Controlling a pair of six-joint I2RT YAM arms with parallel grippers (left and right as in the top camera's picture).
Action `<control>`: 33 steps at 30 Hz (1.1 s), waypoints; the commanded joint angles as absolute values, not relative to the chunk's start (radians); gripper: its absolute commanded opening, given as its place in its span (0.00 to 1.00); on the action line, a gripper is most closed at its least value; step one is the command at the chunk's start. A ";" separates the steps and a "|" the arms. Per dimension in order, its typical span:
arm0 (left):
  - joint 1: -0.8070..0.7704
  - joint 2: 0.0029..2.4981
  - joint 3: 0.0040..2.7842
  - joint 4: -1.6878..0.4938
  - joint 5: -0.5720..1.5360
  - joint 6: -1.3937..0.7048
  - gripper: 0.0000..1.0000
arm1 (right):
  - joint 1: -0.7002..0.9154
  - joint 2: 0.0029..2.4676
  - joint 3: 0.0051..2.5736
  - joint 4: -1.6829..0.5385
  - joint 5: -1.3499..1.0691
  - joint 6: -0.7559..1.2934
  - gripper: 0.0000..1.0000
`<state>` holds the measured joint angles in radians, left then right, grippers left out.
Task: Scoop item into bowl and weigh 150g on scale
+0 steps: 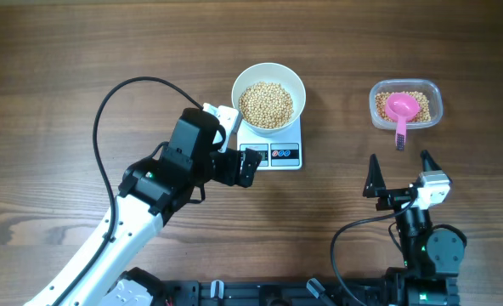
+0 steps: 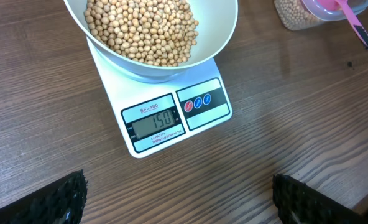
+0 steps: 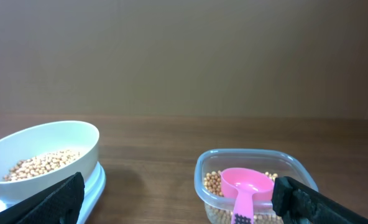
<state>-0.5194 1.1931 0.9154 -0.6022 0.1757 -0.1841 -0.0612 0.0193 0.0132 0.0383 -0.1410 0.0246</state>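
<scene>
on the scale (image 1: 273, 155), showing 150, sits the bowl (image 1: 268, 72) of beans (image 1: 266, 104); left and right jaws stand released, empty.

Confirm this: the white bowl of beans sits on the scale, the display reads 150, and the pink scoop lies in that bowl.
Wrong in one respect: the pink scoop lies in the clear tub, not in the white bowl, as the overhead view shows. The rest holds: the bowl of beans sits on the scale, and the display reads 150.
</scene>
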 commanded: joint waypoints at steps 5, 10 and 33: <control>-0.524 1.193 0.915 -0.599 0.166 -0.165 1.00 | -0.057 0.003 0.005 0.006 -0.119 -0.026 1.00; -0.524 1.193 0.915 -0.599 0.166 -0.165 1.00 | -0.057 0.004 0.005 0.007 -0.119 -0.025 1.00; -0.524 1.193 0.915 -0.599 0.166 -0.165 1.00 | -0.057 0.004 0.005 0.007 -0.119 -0.025 1.00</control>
